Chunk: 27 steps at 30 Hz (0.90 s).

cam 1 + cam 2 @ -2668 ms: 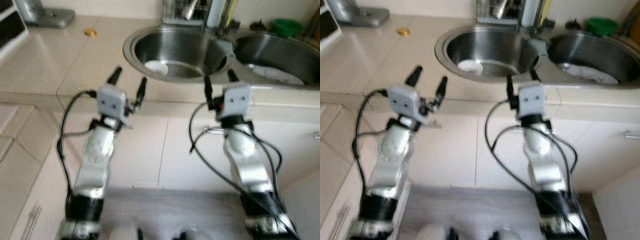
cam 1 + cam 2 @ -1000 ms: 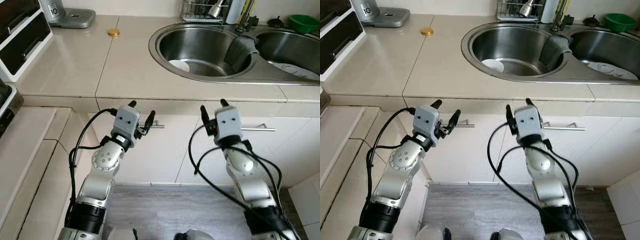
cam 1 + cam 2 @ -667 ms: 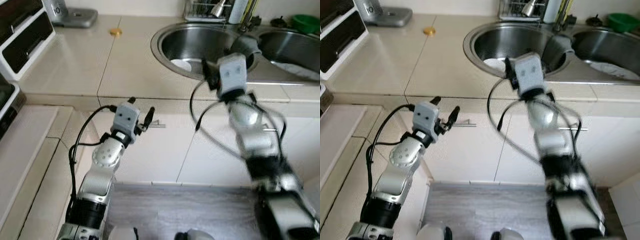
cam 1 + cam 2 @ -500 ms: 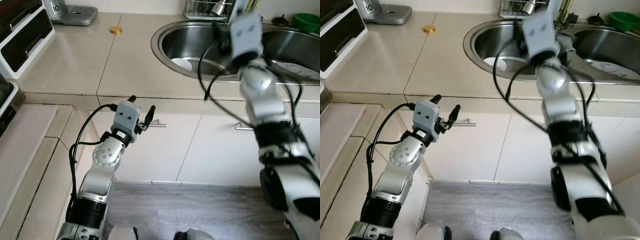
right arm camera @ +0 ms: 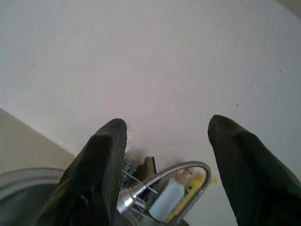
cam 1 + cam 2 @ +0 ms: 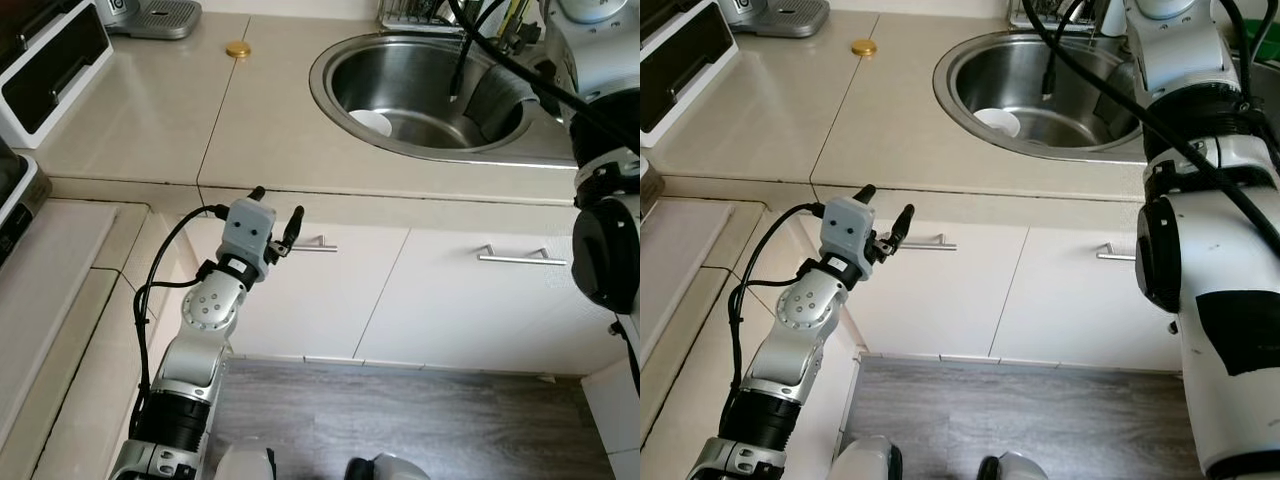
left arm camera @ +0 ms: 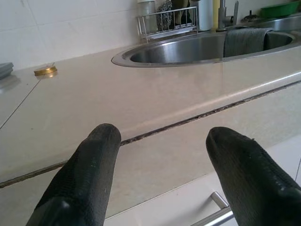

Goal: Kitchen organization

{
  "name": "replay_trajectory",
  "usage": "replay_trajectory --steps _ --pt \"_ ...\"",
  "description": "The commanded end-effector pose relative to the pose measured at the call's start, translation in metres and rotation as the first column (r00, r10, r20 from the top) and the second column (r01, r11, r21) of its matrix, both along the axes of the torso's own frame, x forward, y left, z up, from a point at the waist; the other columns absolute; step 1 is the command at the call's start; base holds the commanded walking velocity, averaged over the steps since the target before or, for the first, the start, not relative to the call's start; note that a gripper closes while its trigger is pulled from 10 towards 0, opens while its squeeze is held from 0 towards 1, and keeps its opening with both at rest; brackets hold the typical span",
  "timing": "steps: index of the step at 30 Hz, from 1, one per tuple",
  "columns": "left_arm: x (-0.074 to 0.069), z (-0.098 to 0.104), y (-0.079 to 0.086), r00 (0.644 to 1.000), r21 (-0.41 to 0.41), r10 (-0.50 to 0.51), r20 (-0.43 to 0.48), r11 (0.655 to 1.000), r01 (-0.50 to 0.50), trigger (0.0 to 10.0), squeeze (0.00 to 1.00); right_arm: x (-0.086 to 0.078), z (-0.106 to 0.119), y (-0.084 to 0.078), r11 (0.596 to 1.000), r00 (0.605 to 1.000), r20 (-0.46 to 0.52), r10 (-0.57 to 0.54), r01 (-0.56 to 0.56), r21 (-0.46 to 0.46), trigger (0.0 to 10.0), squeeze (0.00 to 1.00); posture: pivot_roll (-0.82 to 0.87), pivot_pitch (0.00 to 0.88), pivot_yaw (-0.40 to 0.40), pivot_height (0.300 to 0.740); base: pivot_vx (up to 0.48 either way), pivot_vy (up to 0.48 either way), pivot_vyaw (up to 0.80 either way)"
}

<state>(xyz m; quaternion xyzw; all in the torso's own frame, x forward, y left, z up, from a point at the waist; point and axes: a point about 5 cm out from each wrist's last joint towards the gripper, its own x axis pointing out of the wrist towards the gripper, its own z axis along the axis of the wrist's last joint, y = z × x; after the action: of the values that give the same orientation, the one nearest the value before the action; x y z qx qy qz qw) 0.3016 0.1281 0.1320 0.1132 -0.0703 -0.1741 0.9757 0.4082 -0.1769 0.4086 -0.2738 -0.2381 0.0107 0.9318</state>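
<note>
My left gripper (image 6: 277, 202) hangs open and empty above and just in front of the front edge of the beige counter (image 6: 140, 110), in front of a cabinet door. In the left wrist view its fingers (image 7: 89, 174) point across the counter toward the steel sink (image 6: 440, 152). A small white dish (image 6: 371, 122) lies in the sink's left basin. My right arm (image 6: 600, 60) is raised high over the sink, its gripper beyond the top edge of the eye views. In the right wrist view the right gripper (image 5: 164, 136) is open and empty, facing the white wall above the faucet (image 5: 164, 176).
A grey cloth (image 6: 500, 95) drapes over the sink divider. A gold lid (image 6: 238, 48) lies on the counter at the back. A wire dish rack (image 7: 167, 21) stands behind the sink. A black-fronted white unit (image 6: 50, 60) sits at far left. Cabinet handles (image 6: 522, 258) run below the counter.
My right arm has swung up from in front of the cabinet to high over the sink, its gripper passing out of the eye views. The left arm has moved lower.
</note>
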Motion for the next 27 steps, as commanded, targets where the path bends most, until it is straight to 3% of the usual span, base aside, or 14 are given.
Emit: replay_trajectory --steps 1,13,18,27 --pt "0.003 0.003 -0.001 1.000 0.010 0.001 0.018 1.000 -0.001 10.0 0.00 -0.006 0.022 -0.003 1.000 0.999 0.048 -0.002 0.003 -0.017 10.0 0.00 0.24 0.000 -0.077 0.740 0.000 0.000 0.00" --pt "0.003 0.002 -0.002 1.000 0.011 -0.007 0.019 1.000 0.007 10.0 0.00 -0.019 0.051 -0.015 0.997 0.985 0.175 -0.017 0.005 0.073 10.0 0.00 0.24 0.000 -0.071 0.740 0.000 0.000 0.00" --pt "0.004 0.002 -0.003 1.000 0.009 -0.006 0.022 1.000 0.006 10.0 0.00 -0.033 0.075 -0.027 0.987 0.957 0.288 -0.046 0.000 0.159 10.0 0.00 0.24 0.000 -0.071 0.740 0.000 0.000 0.00" --pt "0.005 0.002 -0.003 1.000 0.006 -0.004 0.022 1.000 0.004 10.0 0.00 -0.046 0.096 -0.040 0.978 0.932 0.353 -0.082 0.008 0.208 10.0 0.00 0.23 0.000 -0.073 0.740 0.000 0.000 0.00"
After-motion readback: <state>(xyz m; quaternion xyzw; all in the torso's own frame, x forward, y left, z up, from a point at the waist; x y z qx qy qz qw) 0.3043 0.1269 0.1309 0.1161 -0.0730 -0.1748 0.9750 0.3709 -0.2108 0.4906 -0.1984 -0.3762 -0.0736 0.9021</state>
